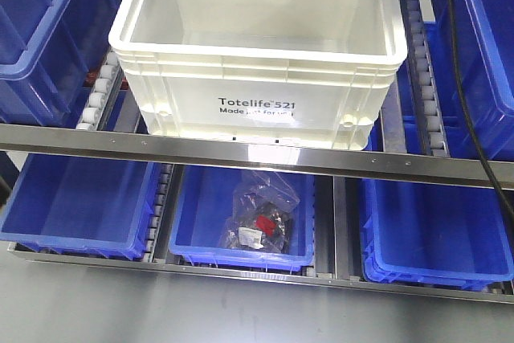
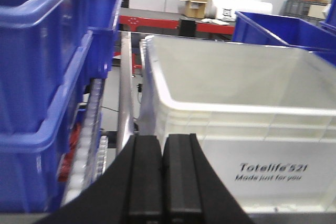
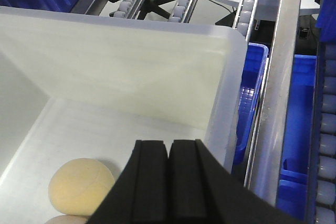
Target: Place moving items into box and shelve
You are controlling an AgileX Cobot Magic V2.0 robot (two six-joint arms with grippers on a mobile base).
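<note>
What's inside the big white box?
In the right wrist view, the white box holds a pale yellow ball-like fruit on its floor, with the top of a second pale one at the picture's edge. The shut right gripper hides the floor nearby.

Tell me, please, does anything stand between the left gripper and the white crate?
Nothing visible does. The left gripper, jaws together and empty, faces the crate across open space; the blue bins stand off to the side.

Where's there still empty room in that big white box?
Most of the white box floor is bare, from the far wall toward the pale yellow ball. It is crowded only at the near corner, where that ball and another rounded item lie.
</note>
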